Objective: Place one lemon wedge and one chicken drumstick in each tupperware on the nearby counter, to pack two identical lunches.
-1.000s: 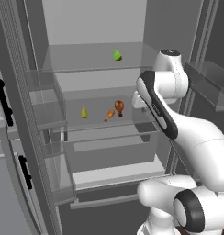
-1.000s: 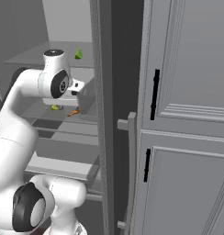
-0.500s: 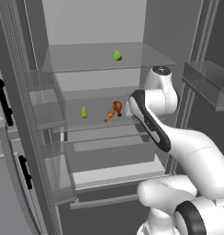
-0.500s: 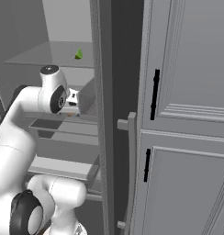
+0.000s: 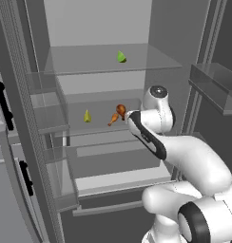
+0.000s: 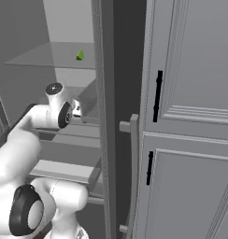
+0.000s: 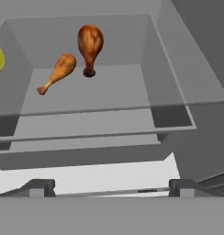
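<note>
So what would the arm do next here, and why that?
Probably reach forward toward the two chicken drumsticks on the glass shelf and settle on one. The gripper has its jaws wide open and empty, short of the shelf, with the drumsticks lying ahead of it, so nothing is picked yet.

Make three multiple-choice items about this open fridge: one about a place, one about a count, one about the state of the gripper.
1. Where does the green lemon wedge lie?
A. on the upper glass shelf
B. in the bottom drawer
C. on the floor

2. How many chicken drumsticks are on the middle shelf?
A. none
B. two
C. five

3. What is the state of the gripper?
A. shut on a drumstick
B. shut on a lemon wedge
C. open and empty

Answers:
1 A: the wedge sits on the upper glass shelf, above the arm.
2 B: the hand view shows a darker drumstick and a paler drumstick side by side.
3 C: the finger tips stand far apart with nothing between them.
</note>
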Controlling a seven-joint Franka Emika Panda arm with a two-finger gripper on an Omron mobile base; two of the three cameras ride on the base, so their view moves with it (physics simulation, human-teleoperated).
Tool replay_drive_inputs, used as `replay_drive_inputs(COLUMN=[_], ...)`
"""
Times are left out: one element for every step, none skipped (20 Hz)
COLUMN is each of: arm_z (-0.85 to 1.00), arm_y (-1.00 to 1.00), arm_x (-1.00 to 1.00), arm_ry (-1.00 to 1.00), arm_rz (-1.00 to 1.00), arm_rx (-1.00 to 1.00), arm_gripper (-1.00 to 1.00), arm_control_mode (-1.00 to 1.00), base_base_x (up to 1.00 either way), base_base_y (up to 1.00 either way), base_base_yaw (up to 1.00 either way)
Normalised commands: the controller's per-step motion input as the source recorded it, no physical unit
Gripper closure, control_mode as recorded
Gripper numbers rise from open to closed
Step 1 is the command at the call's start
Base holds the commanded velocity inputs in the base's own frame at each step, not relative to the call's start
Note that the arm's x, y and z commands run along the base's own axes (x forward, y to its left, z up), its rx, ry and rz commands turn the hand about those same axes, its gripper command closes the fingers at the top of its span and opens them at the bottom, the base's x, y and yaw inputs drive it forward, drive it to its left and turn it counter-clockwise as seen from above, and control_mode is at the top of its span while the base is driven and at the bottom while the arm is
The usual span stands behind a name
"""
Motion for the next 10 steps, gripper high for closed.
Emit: replay_drive_inputs(arm_z=[-0.19,-0.14,-0.07,-0.01,0.00,0.00,-0.09,-0.16,-0.22,-0.24], arm_y=[0.00,0.00,0.00,0.00,0.00,0.00,0.00,0.01,0.05,0.05], arm_x=[0.66,0.66,0.64,0.59,0.55,0.51,0.51,0.47,0.49,0.49], arm_ry=[0.00,0.00,0.00,0.00,0.00,0.00,0.00,0.00,0.00,0.00], arm_rz=[-0.10,-0.10,-0.09,-0.08,-0.07,-0.06,-0.05,-0.03,-0.01,0.00], arm_rx=[0.09,0.11,0.13,0.14,0.15,0.15,0.12,0.06,0.02,0.00], arm_gripper=[-1.00,-1.00,-1.00,-1.00,-1.00,-1.00,-1.00,-1.00,-1.00,-1.00], arm_control_mode=[-1.00,-1.00,-1.00,-1.00,-1.00,-1.00,-1.00,-1.00,-1.00,-1.00], base_base_x=[0.00,0.00,0.00,0.00,0.00,0.00,0.00,0.00,0.00,0.00], base_base_y=[0.00,0.00,0.00,0.00,0.00,0.00,0.00,0.00,0.00,0.00], base_base_yaw=[0.00,0.00,0.00,0.00,0.00,0.00,0.00,0.00,0.00,0.00])
